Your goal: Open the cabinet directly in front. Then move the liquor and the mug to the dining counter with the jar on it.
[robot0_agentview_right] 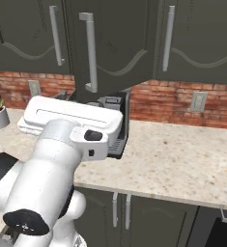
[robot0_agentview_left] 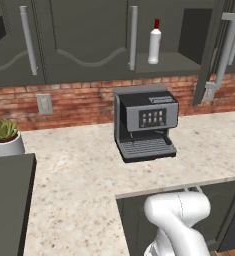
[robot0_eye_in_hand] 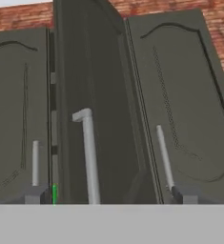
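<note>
Gripper (robot0_eye_in_hand: 108, 198) jaws fully spread, empty; cabinet (robot0_agentview_left: 89, 35) right door ajar; liquor (robot0_agentview_left: 154, 42) at 1 o'clock, slim, topple-prone, slippery: grasp mid-body

Setting: home kitchen, rendered.
Walls: red brick backsplash (robot0_agentview_left: 79, 100) with a pale wall socket (robot0_agentview_left: 44, 103) set in it.
Upper storage: dark grey cabinet (robot0_agentview_left: 89, 40), arched panel doors, long grey bar handles; one door swung open.
Shelf content: liquor (robot0_agentview_left: 154, 42) upright near the shelf's front edge.
Table: beige speckled stone table (robot0_agentview_left: 74, 175), L-shaped, dark base units below.
Appliance: grey coffee machine (robot0_agentview_left: 145, 122) near the table's back edge, against the brick.
Decor: potted succulent (robot0_agentview_left: 5, 136) at the table's far-left edge.
</note>
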